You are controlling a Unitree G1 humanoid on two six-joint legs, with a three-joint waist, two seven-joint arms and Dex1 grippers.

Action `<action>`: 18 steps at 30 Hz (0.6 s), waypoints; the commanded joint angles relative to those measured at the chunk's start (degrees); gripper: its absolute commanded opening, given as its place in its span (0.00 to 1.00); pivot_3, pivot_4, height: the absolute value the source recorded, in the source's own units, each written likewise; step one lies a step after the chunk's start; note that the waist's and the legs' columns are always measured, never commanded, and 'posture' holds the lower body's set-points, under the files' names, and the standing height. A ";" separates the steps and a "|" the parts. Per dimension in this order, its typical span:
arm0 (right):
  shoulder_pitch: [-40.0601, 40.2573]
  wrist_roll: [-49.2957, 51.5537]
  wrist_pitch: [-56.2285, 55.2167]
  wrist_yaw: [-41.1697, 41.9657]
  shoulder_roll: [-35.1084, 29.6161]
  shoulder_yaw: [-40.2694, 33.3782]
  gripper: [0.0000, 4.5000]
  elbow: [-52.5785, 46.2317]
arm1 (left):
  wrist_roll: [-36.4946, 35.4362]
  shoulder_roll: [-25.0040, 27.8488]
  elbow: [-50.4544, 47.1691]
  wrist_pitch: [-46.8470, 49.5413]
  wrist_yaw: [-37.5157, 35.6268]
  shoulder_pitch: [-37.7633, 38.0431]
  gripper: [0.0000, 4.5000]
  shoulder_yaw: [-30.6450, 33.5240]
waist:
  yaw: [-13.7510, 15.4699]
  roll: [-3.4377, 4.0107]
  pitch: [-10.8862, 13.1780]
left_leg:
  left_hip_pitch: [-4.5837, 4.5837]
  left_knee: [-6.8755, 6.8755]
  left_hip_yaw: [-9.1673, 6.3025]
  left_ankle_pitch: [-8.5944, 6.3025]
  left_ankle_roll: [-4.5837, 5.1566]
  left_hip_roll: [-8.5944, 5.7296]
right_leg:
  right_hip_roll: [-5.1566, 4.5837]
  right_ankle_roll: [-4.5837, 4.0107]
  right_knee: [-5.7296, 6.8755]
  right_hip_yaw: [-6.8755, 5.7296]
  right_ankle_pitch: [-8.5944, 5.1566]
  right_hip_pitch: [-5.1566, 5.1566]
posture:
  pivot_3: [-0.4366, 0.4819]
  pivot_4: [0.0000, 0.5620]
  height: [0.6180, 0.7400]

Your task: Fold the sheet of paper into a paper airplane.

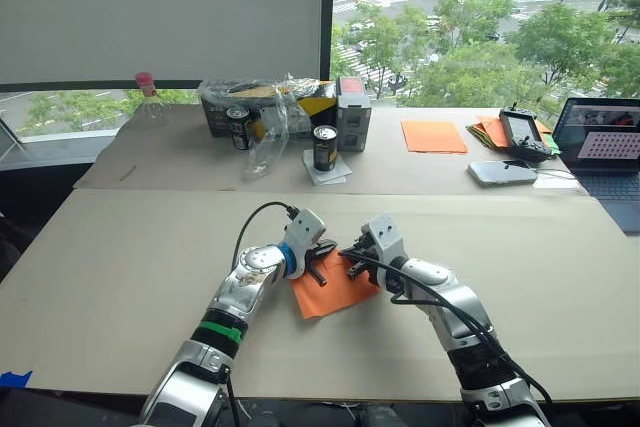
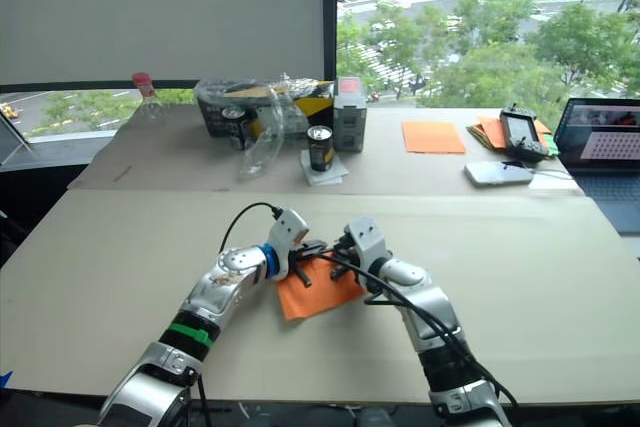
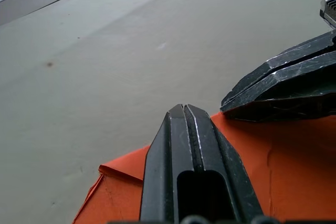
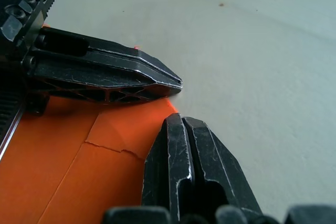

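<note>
With the paper (image 1: 335,292) lying flat on the table (image 1: 120,277) under both tips, the left gripper (image 3: 184,109) and right gripper (image 4: 176,121), each pressed together (holding nothing), should probably press down along the paper's far edge to sharpen that crease.

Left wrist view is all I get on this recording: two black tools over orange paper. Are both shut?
Observer: Yes. The right wrist view shows the right tool with fingers pressed together, like the left tool.
Operator: Is there other orange paper around?
Observer: A smooth orange sheet lies on the far table.
Operator: Is the sheet of paper folded yet?
Observer: The sheet of paper lies mostly flat, with a small folded flap at its far edge.
</note>
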 commanded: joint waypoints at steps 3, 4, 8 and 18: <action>2.31 -1.04 3.28 -2.22 -0.68 0.56 0.01 2.51 | 1.17 -0.41 -0.80 1.94 0.56 0.85 0.00 -1.13 | 0.07 0.00 -0.01 | 0.00 0.00 0.00 0.00 0.00 0.00 | 0.00 0.00 -0.02 0.00 0.00 0.01 | 0.48 0.27 0.92; 2.40 -1.08 3.21 -2.35 -0.64 0.64 0.01 2.66 | 1.21 -0.19 -1.26 2.14 0.72 1.11 0.00 -0.92 | 0.07 0.00 -0.01 | 0.00 0.00 0.00 0.00 0.00 0.00 | 0.00 0.00 -0.02 0.00 0.00 0.01 | 0.48 0.27 0.92; 2.83 -0.89 3.40 -3.33 0.00 0.91 0.01 2.94 | 1.32 1.92 -3.51 3.92 2.63 2.80 0.00 1.34 | -0.10 0.00 -0.02 | 0.01 0.00 0.00 0.00 0.00 0.01 | 0.00 0.01 -0.02 0.00 -0.01 0.01 | 0.48 0.27 0.92; 2.94 -0.61 3.58 -4.48 1.16 1.89 0.01 3.34 | 0.69 7.01 -6.31 5.90 5.82 6.28 0.00 6.44 | -0.22 0.01 -0.14 | 0.08 -0.01 0.00 0.00 0.00 0.04 | 0.02 0.01 0.01 0.00 -0.01 0.03 | 0.48 0.27 0.92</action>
